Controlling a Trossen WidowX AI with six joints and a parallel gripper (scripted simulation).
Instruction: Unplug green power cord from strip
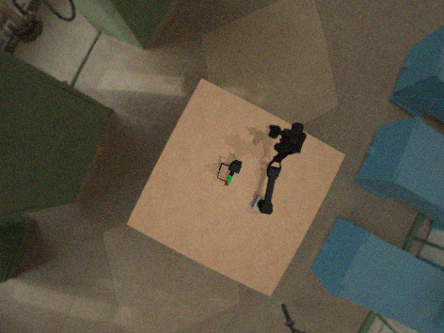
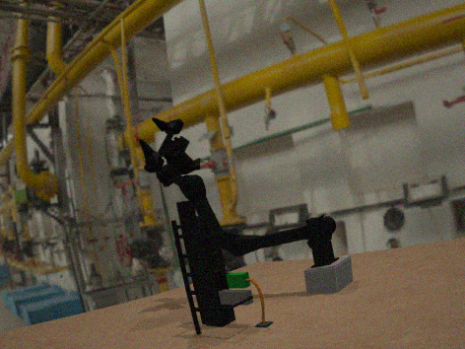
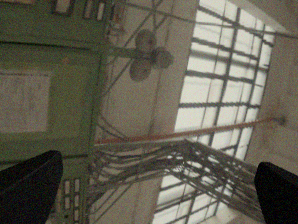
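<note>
The green plug [image 2: 237,279] is seen seated at the power strip [image 2: 235,296], a grey block low on the tan table [image 2: 404,306]. An orange cord [image 2: 259,301] is looped from the plug down to a small dark pad [image 2: 264,323] just beside the strip. In the top view the plug [image 1: 229,179] is shown as a green speck near the table's middle, with the arm's base [image 1: 262,205] set apart from it.

The gripper [image 2: 155,140] is raised high above the strip, well apart from plug, cord and strip alike. Its fingers are spread wide, and nothing is held between them. In the wrist view the two dark fingertips are seen at the lower corners, with only distant wall and windows between them.
</note>
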